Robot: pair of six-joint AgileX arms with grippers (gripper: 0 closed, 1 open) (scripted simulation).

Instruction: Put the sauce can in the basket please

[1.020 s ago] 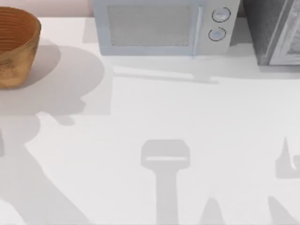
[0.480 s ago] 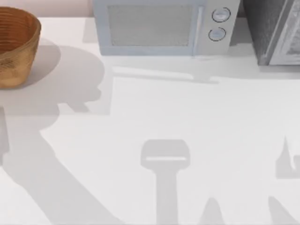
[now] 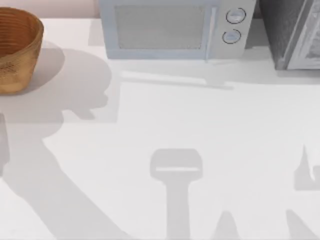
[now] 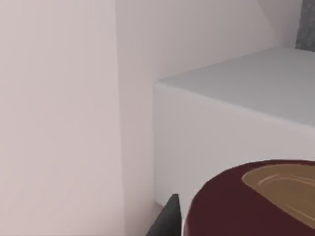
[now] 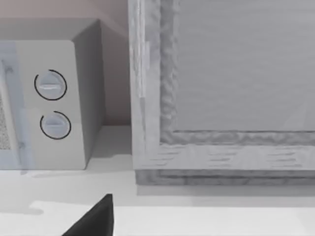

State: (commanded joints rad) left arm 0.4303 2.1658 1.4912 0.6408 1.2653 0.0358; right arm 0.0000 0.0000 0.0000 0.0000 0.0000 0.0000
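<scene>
The sauce can [image 4: 256,196] looms close in the left wrist view, showing its dark red rim and brown top. My left gripper [image 4: 246,230] is shut on it, and one dark fingertip [image 4: 168,222] shows beside the rim. The can hangs in the air, with the microwave's white casing [image 4: 221,123] behind it. The tan woven basket [image 3: 15,50] stands at the table's far left corner with its wide mouth up. My right gripper [image 5: 93,221] hangs low over the right side of the table, facing the grey cabinet.
A white microwave [image 3: 172,30] stands at the back middle, with two round knobs [image 5: 51,103] on its right. A grey framed cabinet [image 3: 295,35] fills the back right corner. Arm shadows lie across the white table [image 3: 200,115].
The left arm's shadow beside the basket shifted away from the table's front and to the right between the earliest frame and the middle one. Since then nothing has visibly moved.
</scene>
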